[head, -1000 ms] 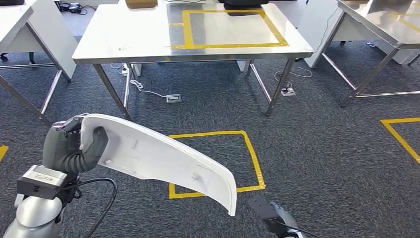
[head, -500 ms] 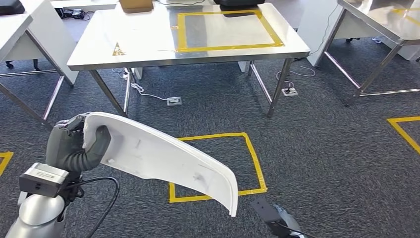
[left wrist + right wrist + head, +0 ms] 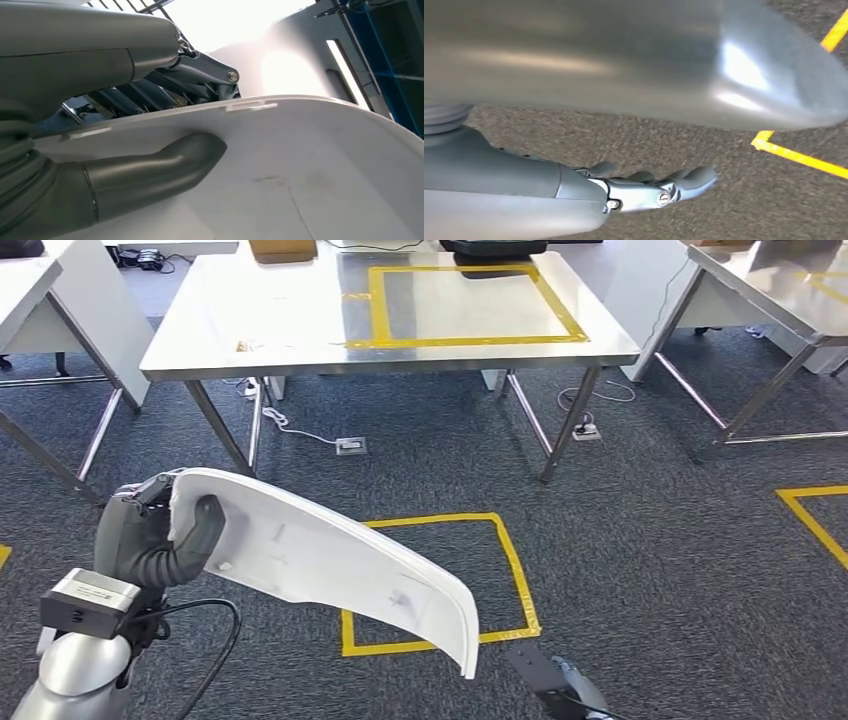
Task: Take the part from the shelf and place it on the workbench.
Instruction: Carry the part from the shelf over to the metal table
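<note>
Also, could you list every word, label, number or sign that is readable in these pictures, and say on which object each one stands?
No text is readable in any view.
White curved part held by the left hand: only small scuffs, no lettering.
Steel workbench: a yellow tape rectangle and a small yellowish mark, too small to read.
Carpet: a yellow tape square, no words.
</note>
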You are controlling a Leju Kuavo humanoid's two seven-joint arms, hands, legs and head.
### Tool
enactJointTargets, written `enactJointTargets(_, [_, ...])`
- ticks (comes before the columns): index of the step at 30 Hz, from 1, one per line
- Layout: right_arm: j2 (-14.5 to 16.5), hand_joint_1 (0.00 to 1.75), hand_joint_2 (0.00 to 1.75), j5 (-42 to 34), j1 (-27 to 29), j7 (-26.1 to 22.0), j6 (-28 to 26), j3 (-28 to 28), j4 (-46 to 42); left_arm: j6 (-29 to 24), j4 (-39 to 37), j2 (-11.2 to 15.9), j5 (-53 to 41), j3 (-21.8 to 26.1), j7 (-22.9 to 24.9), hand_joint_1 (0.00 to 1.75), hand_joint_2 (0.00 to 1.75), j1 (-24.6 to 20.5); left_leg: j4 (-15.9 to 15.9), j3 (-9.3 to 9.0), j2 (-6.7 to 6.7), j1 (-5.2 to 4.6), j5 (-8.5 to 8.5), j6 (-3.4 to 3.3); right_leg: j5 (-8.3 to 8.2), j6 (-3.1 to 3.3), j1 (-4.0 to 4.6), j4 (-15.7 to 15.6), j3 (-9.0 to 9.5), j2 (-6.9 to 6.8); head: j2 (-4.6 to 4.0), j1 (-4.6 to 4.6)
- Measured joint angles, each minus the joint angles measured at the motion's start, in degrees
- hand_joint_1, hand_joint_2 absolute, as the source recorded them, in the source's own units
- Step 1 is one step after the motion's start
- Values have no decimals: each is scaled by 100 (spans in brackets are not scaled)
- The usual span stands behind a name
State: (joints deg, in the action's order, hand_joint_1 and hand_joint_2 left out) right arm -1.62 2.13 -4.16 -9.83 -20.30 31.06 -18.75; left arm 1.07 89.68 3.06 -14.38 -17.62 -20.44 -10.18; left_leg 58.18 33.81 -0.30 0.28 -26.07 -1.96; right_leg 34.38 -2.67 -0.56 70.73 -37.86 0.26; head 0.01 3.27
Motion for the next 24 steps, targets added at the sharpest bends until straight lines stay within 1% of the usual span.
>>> enactJointTargets(1, [-3,0,0,4,7,3,3,0,0,0,0,0,0,0,6,175,175,14,1,-18,-2,-2,-21,-5,51,-8,-1,287,-199,0,0,0])
enactJointTargets(2, [-5,0,0,8,12,7,7,0,0,0,0,0,1,0,11,175,175,25,2,-43,-6,-4,-44,-3,-14,-8,-1,373,-304,0,0,0])
enactJointTargets(3, [-5,0,0,13,13,13,11,1,-1,0,0,0,1,0,13,175,175,33,2,-79,-10,-4,-70,3,-190,0,-1,232,-292,0,-1,1])
enactJointTargets(4, [-6,0,0,17,12,20,14,1,-1,0,1,0,1,0,14,175,175,36,3,-126,-14,-4,-102,14,-446,15,-1,-112,-170,0,0,1])
enactJointTargets(5, [-7,0,0,19,10,26,16,2,0,0,1,0,2,0,14,175,175,36,3,-169,-16,-5,-135,31,-689,37,1,-536,-2,-2,0,1])
enactJointTargets(6, [-8,0,0,21,6,29,18,2,0,0,2,0,2,0,14,175,175,35,7,-203,-20,-14,-172,57,-845,68,13,-898,154,-3,0,1])
enactJointTargets(7, [-9,0,0,22,2,30,19,2,1,0,3,0,2,1,14,175,175,35,8,-223,-22,-24,-203,86,-922,102,24,-1138,257,-4,0,1])
enactJointTargets(8, [-10,0,0,23,-1,29,21,2,1,0,4,0,2,1,15,175,175,34,5,-232,-24,-30,-227,119,-916,137,37,-1236,298,-3,0,1])
enactJointTargets(9, [-10,0,0,23,-4,28,22,2,1,0,5,0,2,2,15,175,175,33,-4,-243,-26,-33,-245,155,-886,175,49,-1246,307,-1,-1,1])
enactJointTargets(11, [-10,0,0,25,-3,26,24,1,-1,0,22,0,2,5,17,175,175,30,22,-263,-18,-27,-289,224,-872,253,25,-1275,353,1,0,2])
enactJointTargets(12, [-11,0,0,26,-6,25,24,1,-1,0,32,1,2,6,18,175,175,23,137,-229,-13,-26,-355,254,-861,292,12,-1294,392,-1,-1,4])
enactJointTargets(13, [-11,0,0,27,-8,22,24,0,-1,0,40,2,2,7,19,175,175,19,385,-120,-8,-22,-475,280,-847,323,-2,-1312,437,-3,-1,7])
enactJointTargets(14, [-11,0,0,28,-9,21,24,0,-1,0,43,2,2,7,19,175,175,20,744,65,-4,-17,-629,298,-821,345,0,-1315,472,-5,-1,9])
enactJointTargets(15, [-12,0,0,28,-10,19,24,0,0,0,42,2,2,7,19,175,175,26,1151,303,-2,-10,-780,315,-796,357,1,-1316,499,-7,-1,10])
enactJointTargets(16, [-12,0,0,28,-8,18,24,0,1,0,40,3,2,7,20,175,175,37,1488,525,-2,-5,-865,327,-770,360,3,-1315,524,-7,-1,10])
enactJointTargets(17, [-13,0,0,27,-5,16,23,0,1,0,39,5,2,7,20,175,175,47,1647,666,-2,-5,-838,332,-743,358,4,-1314,552,-4,-1,10])
enactJointTargets(18, [-14,0,0,26,-3,11,23,-1,2,0,40,7,2,7,20,175,175,52,1576,692,-2,-5,-686,328,-713,352,5,-1313,589,0,-1,10])
enactJointTargets(19, [-14,0,0,23,-3,2,22,-1,2,0,43,9,2,7,20,175,175,52,1289,605,-1,-4,-440,317,-679,342,5,-1311,637,4,0,10])
enactJointTargets(20, [-14,0,0,21,-2,-11,21,-1,2,0,46,11,2,7,20,175,175,52,879,450,0,-5,-168,300,-640,325,5,-1310,686,8,-1,10])
enactJointTargets(21, [-13,0,0,19,-4,-24,20,-2,2,0,49,11,3,7,20,175,175,50,493,289,1,-10,18,283,-598,299,15,-1304,726,11,-1,10])
enactJointTargets(22, [-13,0,0,16,-8,-37,18,-2,2,0,52,10,3,7,20,175,175,49,215,171,0,-16,121,258,-565,271,23,-1298,745,14,-1,11])
enactJointTargets(23, [-14,0,0,15,-9,-45,16,-2,2,0,57,12,4,7,20,175,175,50,71,112,-3,-24,138,231,-541,240,29,-1296,749,14,0,7])
enactJointTargets(24, [-14,0,0,13,-11,-51,15,-2,2,0,61,14,4,7,20,175,175,51,40,100,-9,-36,99,200,-527,208,35,-1300,749,13,0,3])
